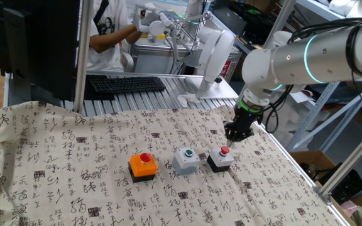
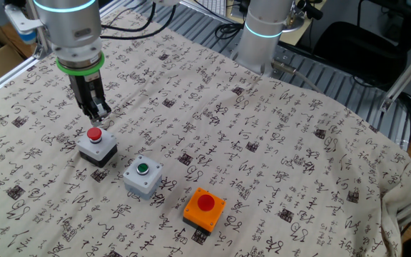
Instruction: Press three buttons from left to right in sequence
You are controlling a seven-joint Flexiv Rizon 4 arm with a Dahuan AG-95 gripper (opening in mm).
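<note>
Three button boxes stand in a row on the printed cloth. In one fixed view the orange box with a red button (image 1: pixel 143 166) is on the left, the light grey box with a green button (image 1: pixel 186 159) in the middle, and the black box with a small red button (image 1: pixel 220 158) on the right. The other fixed view shows them mirrored: black box, grey box (image 2: pixel 143 177), orange box. My gripper (image 1: pixel 230 142) points down and hovers just above and behind the black box's red button, not touching it. In the other fixed view its fingertips (image 2: pixel 97 114) meet, holding nothing.
A black keyboard (image 1: pixel 127 83) lies beyond the cloth's far edge, with a person (image 1: pixel 109 31) behind it. A second white robot arm (image 2: pixel 266 28) stands at the table's back. The table's metal edge (image 1: pixel 294 166) runs close to the right of the black box.
</note>
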